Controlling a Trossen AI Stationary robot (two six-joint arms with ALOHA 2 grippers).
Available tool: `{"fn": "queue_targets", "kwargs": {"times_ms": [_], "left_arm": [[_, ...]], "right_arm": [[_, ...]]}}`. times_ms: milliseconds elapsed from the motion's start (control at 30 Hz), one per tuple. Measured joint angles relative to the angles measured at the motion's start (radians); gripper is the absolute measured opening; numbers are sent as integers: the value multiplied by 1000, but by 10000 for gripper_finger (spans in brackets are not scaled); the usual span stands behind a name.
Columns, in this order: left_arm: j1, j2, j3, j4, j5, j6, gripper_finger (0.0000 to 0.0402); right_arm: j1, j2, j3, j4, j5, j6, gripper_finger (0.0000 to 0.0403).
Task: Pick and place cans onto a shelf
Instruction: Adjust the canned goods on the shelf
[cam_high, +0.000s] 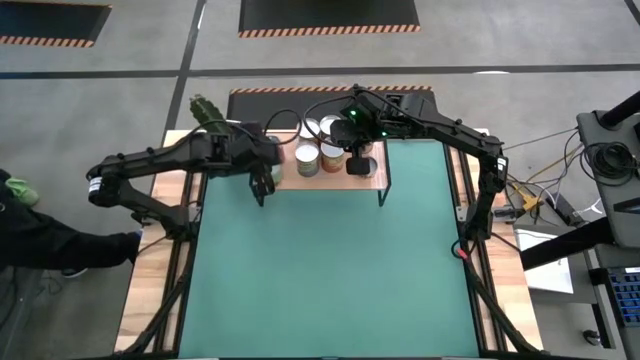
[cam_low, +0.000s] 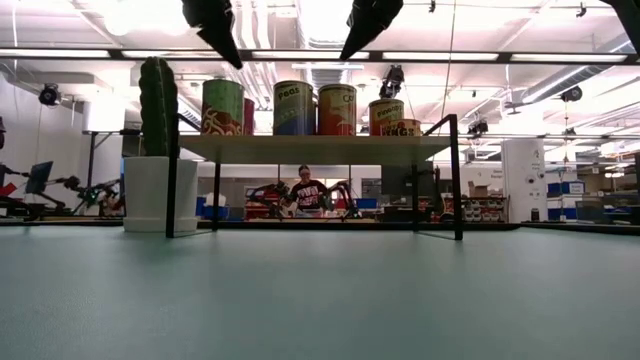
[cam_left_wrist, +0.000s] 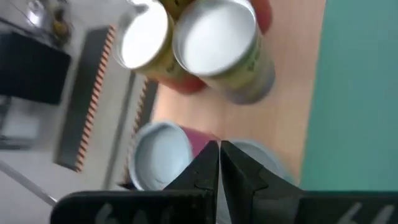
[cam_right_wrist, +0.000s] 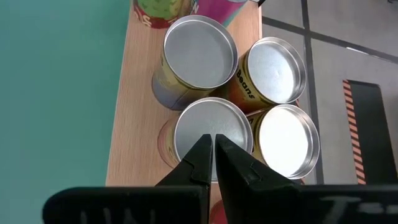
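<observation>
High view: the cans (cam_high: 322, 152) stand upright, silver tops facing up, clustered on the shelf (cam_high: 382, 172) at the table's far edge. The left gripper (cam_high: 262, 185) and right gripper (cam_high: 356, 162) hover there, both closed and empty.

Low view: the cans (cam_low: 300, 108) stand in a row on the shelf (cam_low: 320, 146); one label reads "Peas". A cactus pot (cam_low: 158, 190) stands beside.

Left wrist view: pinched fingers (cam_left_wrist: 236, 171) above can tops.

Right wrist view: one label reads "Beans" (cam_right_wrist: 244, 93).
</observation>
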Motion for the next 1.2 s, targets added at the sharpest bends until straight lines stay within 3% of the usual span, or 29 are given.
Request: {"fn": "queue_targets", "kwargs": {"times_ms": [133,300,467,600,667,900,1200], "left_arm": [[25,0,5,62,-47,103,0],[133,0,5,78,-8,143,0],[213,0,5,118,89,136,0],[214,0,5,214,265,179,0],[210,0,4,281,304,202,0],[221,11,4,478,302,290,0],[269,131,3,542,300,339,0]], "right_arm": [[0,0,0,0,0,0,9],[0,0,0,-4,0,2,9],[0,0,-9,-1,-1,5,9],[0,0,-48,30,-1,26,9],[0,0,-77,76,-1,27,9],[0,0,-151,244,0,-6,9],[-69,-1,-154,295,-1,-70,9]]}}
